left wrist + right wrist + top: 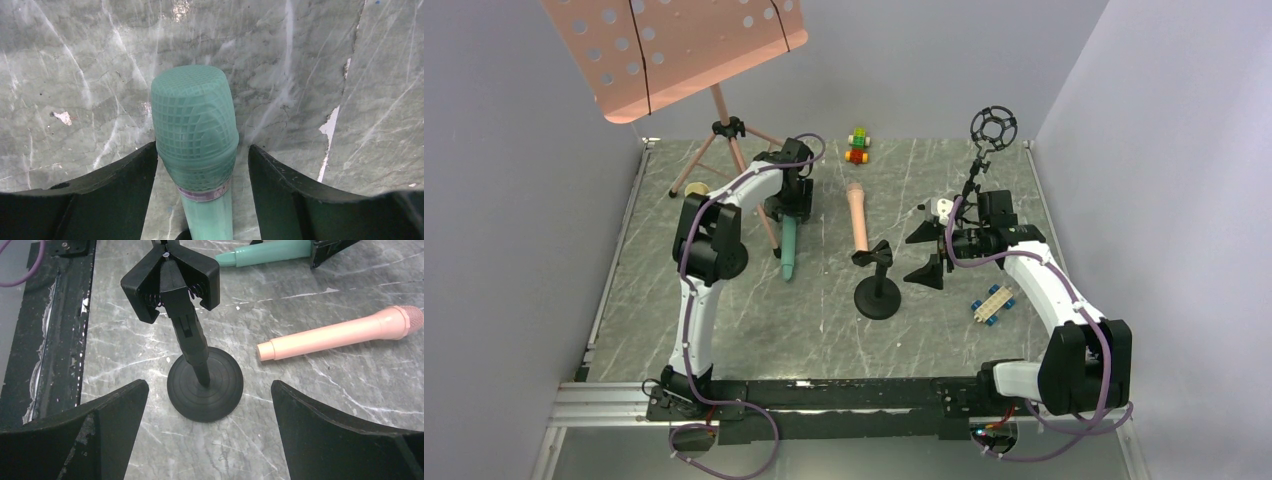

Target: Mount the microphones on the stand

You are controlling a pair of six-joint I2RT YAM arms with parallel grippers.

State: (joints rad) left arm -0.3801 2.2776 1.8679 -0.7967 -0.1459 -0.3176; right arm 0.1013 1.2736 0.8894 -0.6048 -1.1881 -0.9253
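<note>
Nothing attached yet. Stand (192, 340) mid-scene, clip empty. Pink microphone (340, 335) lies flat just far of it, teal microphone (197, 130) flat at left. Left gripper (202, 150) straddles the teal head, unclamped, gap one side. Right gripper (209, 385) released, wide, facing the stand.

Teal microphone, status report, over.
Left claw open, straddling teal microphone head; mic flat on table. Right claw wide open, facing stand; clip empty. Pink microphone lies beside stand, not blocking clip.
</note>
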